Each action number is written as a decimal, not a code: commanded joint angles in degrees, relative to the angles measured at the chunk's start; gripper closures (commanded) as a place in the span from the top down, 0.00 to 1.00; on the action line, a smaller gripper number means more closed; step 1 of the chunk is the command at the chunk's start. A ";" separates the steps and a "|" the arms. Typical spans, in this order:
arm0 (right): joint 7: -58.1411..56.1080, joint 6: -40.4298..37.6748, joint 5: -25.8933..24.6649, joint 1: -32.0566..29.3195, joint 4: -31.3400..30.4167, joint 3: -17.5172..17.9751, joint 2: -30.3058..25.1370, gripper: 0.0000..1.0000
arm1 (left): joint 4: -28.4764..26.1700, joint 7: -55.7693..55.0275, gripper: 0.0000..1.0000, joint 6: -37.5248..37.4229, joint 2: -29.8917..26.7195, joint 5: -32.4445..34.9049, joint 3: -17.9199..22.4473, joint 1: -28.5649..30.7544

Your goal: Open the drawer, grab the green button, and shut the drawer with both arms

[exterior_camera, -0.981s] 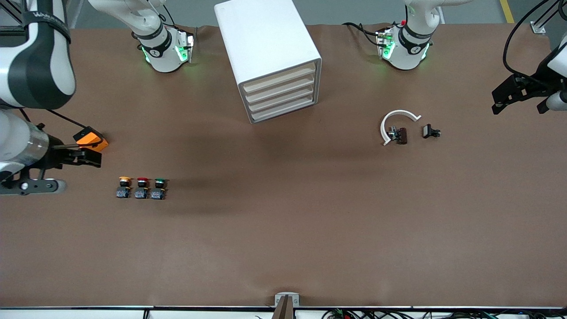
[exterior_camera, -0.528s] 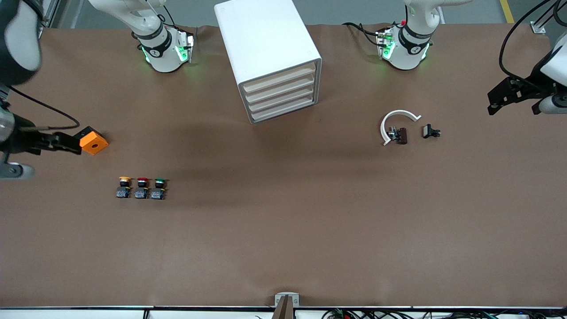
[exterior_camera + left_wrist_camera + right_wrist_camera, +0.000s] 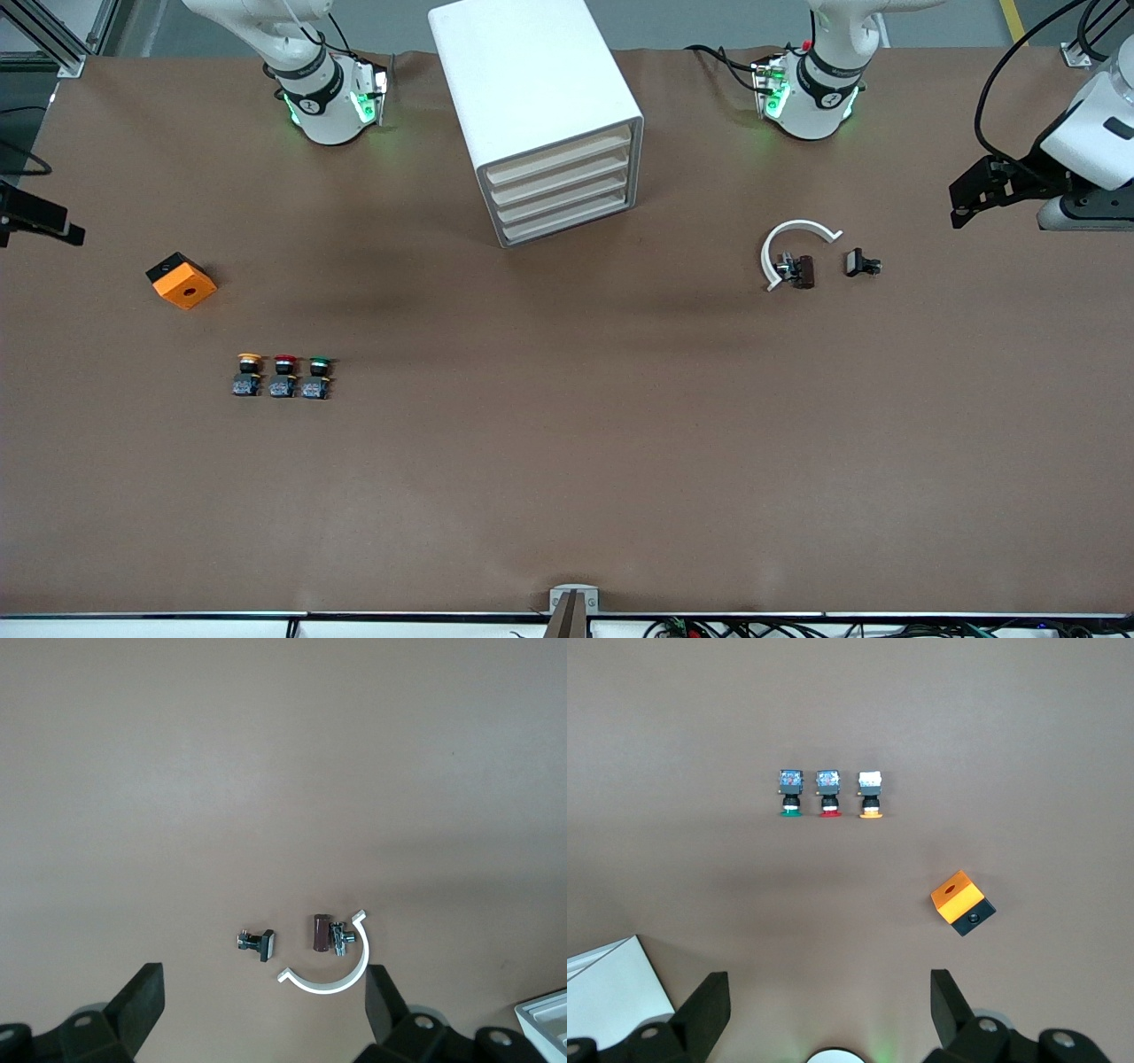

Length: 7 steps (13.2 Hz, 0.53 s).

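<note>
R gripper (image 3: 35, 223) mostly off frame edge.

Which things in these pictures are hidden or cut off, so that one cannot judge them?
- Drawer contents: front view, all four fronts are shut.
- Right gripper: front view, cut off by the edge; its fingertips show apart in the right wrist view.
- Cabinet: right wrist view, only a corner shows.
- Green button markings: too small.

Even, fairly bright overhead light falls on the brown table (image 3: 567, 461), leaving broad soft shadows nearer the front camera than the cabinet (image 3: 532, 97). Green glow marks both arm bases. Focus seems sharp; no glare shows.
</note>
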 commanded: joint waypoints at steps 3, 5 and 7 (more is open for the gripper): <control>0.42 2.21 -0.85 -0.21 -6.14 0.98 -6.70 1.00 | -1.38 0.52 1.00 -0.31 -2.03 -0.95 0.01 -0.03; 0.42 4.75 -1.21 1.45 -10.17 0.81 -9.93 1.00 | -1.38 0.52 1.00 -1.80 -2.91 -0.95 0.01 0.15; 4.43 6.52 -1.82 3.56 -13.87 0.98 -13.19 1.00 | -1.11 1.22 1.00 -2.16 -3.52 -0.95 0.62 0.41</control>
